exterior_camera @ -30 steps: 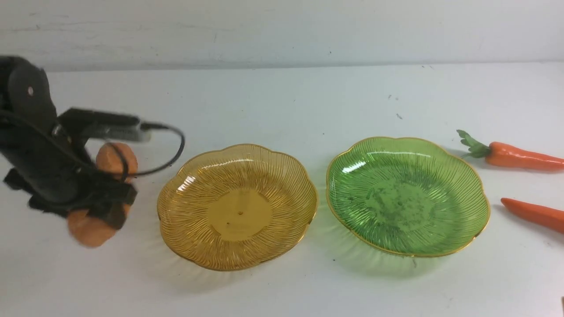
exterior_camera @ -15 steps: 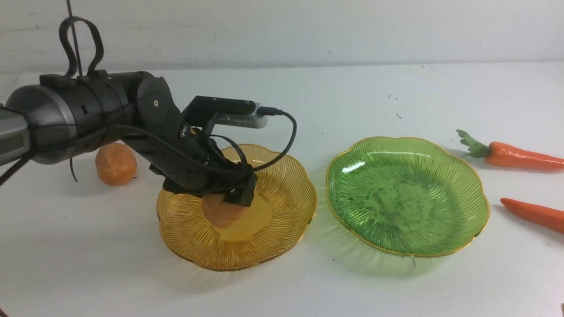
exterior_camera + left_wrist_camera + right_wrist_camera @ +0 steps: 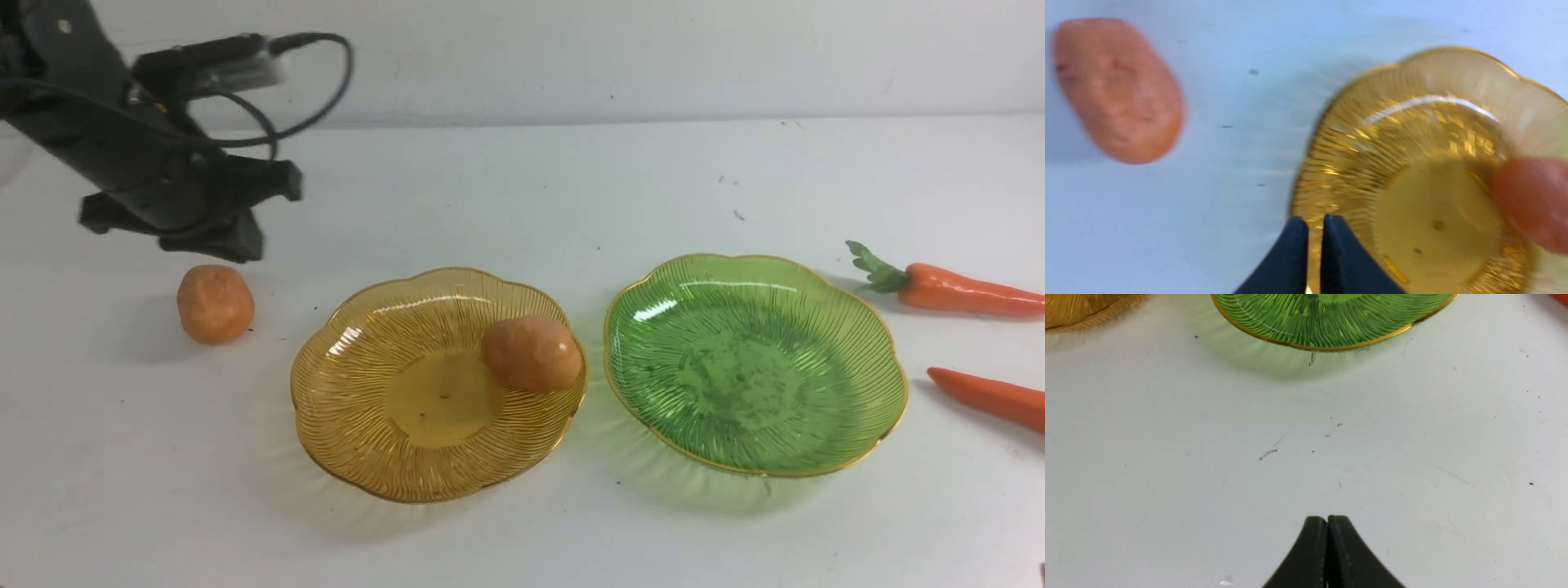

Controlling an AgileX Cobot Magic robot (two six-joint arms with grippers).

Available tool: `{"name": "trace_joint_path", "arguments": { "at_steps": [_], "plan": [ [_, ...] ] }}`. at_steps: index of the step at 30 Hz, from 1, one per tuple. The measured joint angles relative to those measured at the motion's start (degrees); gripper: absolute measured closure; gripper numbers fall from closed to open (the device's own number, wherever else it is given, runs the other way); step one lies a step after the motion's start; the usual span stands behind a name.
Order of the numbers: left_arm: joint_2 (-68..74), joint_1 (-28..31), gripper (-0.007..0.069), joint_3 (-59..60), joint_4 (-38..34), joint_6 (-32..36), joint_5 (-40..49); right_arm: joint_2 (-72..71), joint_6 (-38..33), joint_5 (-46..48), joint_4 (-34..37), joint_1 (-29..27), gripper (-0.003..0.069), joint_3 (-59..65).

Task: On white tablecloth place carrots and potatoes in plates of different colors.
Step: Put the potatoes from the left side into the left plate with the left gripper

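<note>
On the white tablecloth (image 3: 522,196) the amber plate (image 3: 384,408) holds one potato (image 3: 531,354) against its right rim. The second potato (image 3: 215,303) lies on the cloth left of that plate. My left gripper (image 3: 245,224) hangs above and behind this loose potato, blurred. In the left wrist view its fingertips (image 3: 1310,222) are shut with nothing between them, over the amber plate's (image 3: 1412,143) edge, with the loose potato (image 3: 1118,90) off to the side. The green plate (image 3: 755,363) is empty. Two carrots (image 3: 951,290) (image 3: 988,398) lie right of it. My right gripper (image 3: 1327,518) is shut over bare cloth.
The right wrist view shows the near rim of the green plate (image 3: 1331,318) and a corner of the amber plate (image 3: 1081,310) ahead of the shut fingers. A pale wall runs behind the table. Small dark specks dot the cloth.
The left gripper carried a potato from the table's left into the amber plate, let it go, then rose and swung back to the upper left. The potato rolled to the plate's right rim.
</note>
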Motion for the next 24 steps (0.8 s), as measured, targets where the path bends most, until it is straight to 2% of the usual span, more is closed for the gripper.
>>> {"name": "trace_joint_path", "arguments": {
  "at_steps": [3,6,8,9,13,14,16,18,21,24],
  "plan": [
    [1.2,5.6,0.0608,0.0,-0.5,-1.3,-0.1,0.0,0.0,0.0,0.0,0.0,0.0674,0.0],
    [3.6,9.1,0.0571,0.0,-1.1,-1.7,-0.5,0.0,0.0,0.0,0.0,0.0,0.0674,0.0],
    [6.0,9.7,0.0472,0.0,-1.1,-1.7,-2.9,0.0,0.0,-0.1,0.0,0.0,0.0674,0.0],
    [6.7,9.7,0.0452,-0.1,-1.1,-1.7,-3.4,0.0,0.0,-0.1,0.0,0.0,0.0674,0.0],
    [12.1,9.7,0.0191,-1.9,-0.4,-1.7,-10.2,0.0,0.0,-0.1,0.0,0.0,0.0674,0.0],
    [12.6,9.7,0.0180,-2.0,-0.4,-1.7,-10.6,0.0,0.0,-0.1,0.0,0.0,0.0674,0.0],
    [15.2,9.7,0.0053,-2.6,0.3,-1.7,-15.8,0.0,0.0,-0.1,0.0,0.0,0.0674,0.0],
    [17.1,9.7,-0.0017,-2.8,0.4,-1.7,-19.0,0.0,0.0,-0.1,0.0,0.0,0.0674,0.0],
    [19.4,9.7,-0.0055,-2.8,0.5,-1.7,-21.5,0.0,0.0,-0.1,0.0,0.0,0.0674,0.0],
    [21.9,9.7,-0.0038,-2.8,0.0,-1.9,-22.2,0.0,0.0,-0.1,0.0,0.0,0.0674,0.0]
  ]
}}
